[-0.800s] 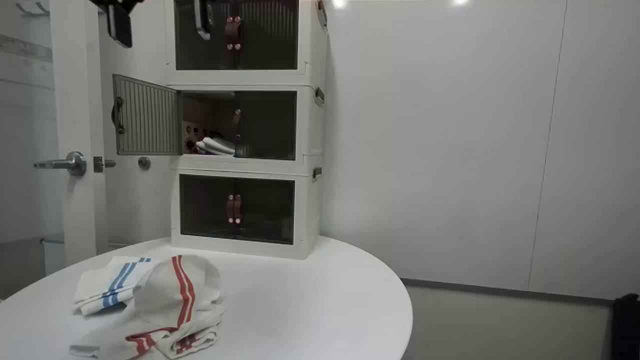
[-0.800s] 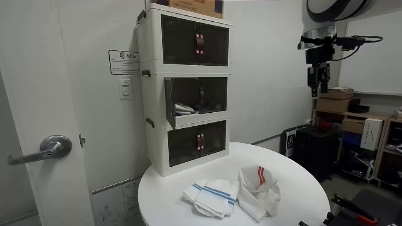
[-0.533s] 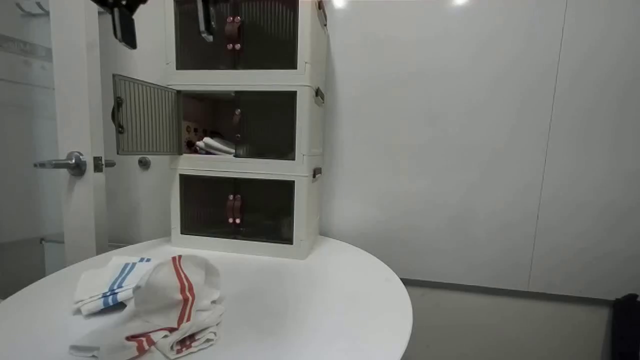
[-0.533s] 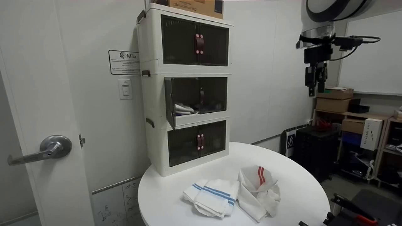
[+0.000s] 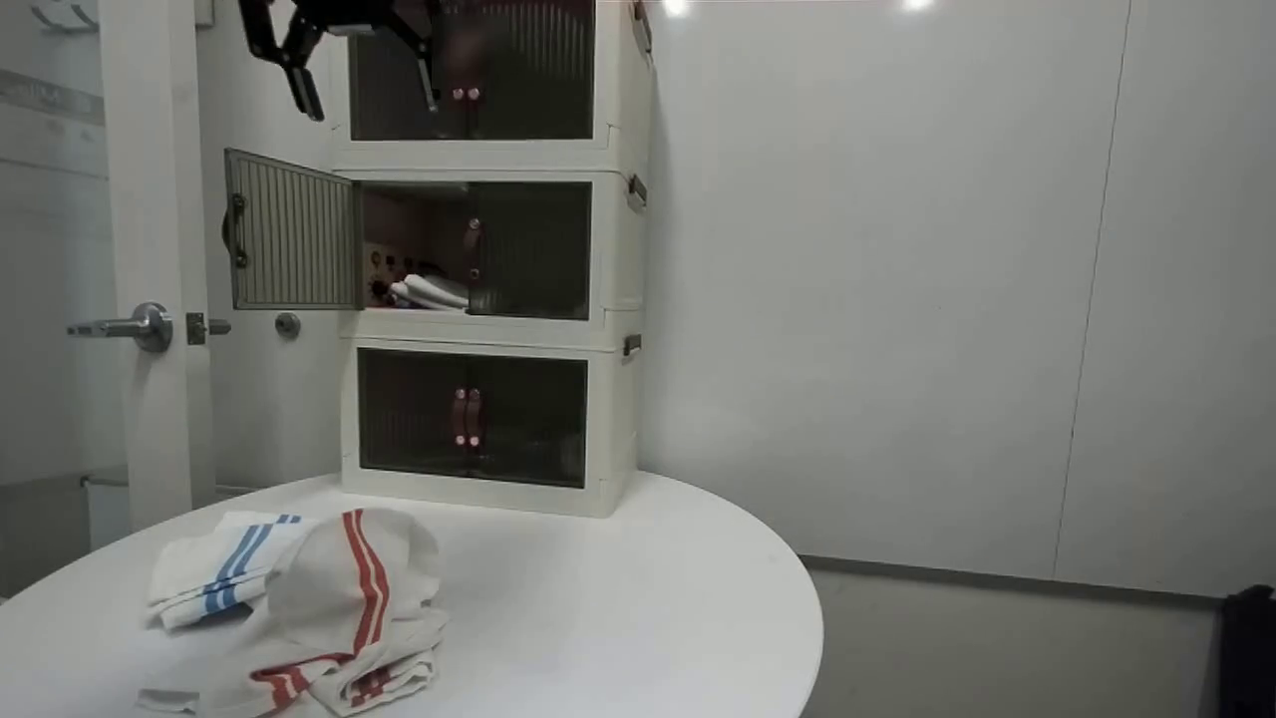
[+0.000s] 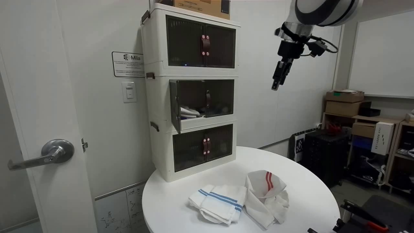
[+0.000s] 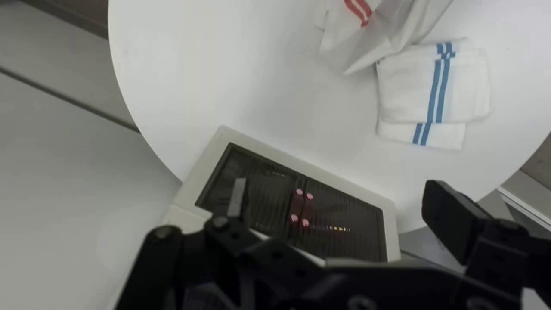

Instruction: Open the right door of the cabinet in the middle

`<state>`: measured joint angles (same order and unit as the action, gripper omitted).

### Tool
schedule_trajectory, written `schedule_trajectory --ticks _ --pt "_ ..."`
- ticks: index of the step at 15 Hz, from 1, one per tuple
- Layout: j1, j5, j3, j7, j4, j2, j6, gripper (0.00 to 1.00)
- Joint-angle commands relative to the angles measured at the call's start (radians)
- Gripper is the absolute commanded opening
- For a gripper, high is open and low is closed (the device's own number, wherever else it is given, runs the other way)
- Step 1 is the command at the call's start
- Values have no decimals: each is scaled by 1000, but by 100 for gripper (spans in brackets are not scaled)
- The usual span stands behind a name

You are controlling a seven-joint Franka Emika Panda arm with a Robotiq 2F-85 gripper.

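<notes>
The cabinet [image 5: 478, 330] is the white middle unit of the stack, also seen in an exterior view [image 6: 158, 106]. Its right door [image 5: 538, 254], a dark tinted panel with a brown strap handle [image 5: 474, 247], is shut; it also shows in an exterior view [image 6: 223, 97]. The left door [image 5: 296, 234] stands swung open, with white cloth inside. My gripper [image 5: 371, 108] is open and empty, high up in front of the stack. In an exterior view the gripper [image 6: 278, 83] points down and tilts toward the stack. In the wrist view the open fingers [image 7: 338, 198] hide the right door.
The top unit [image 5: 469, 155] and bottom unit [image 5: 478, 489] have shut doors. Striped towels [image 6: 223, 204] [image 6: 266, 200] lie on the round white table [image 6: 174, 207]. A cardboard box [image 6: 207, 8] sits atop the stack. A room door with a lever handle [image 6: 42, 158] stands beside it.
My gripper has moved toward the stack and tilted and turned, its fingertips now lower in an exterior view. It stays open. The cabinet doors and towels have not moved.
</notes>
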<state>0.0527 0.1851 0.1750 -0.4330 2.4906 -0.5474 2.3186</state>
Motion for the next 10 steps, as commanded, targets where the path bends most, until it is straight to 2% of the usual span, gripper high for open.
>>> schedule_trajectory --ticks 1,3,6,10 --pt "85 -139 99 -197 -62 116 188 100" --pt "153 -275 172 -342 -83 167 286 100" --pt "367 -519 363 -573 -141 236 368 100" --pt "674 -856 613 -854 -241 261 319 100"
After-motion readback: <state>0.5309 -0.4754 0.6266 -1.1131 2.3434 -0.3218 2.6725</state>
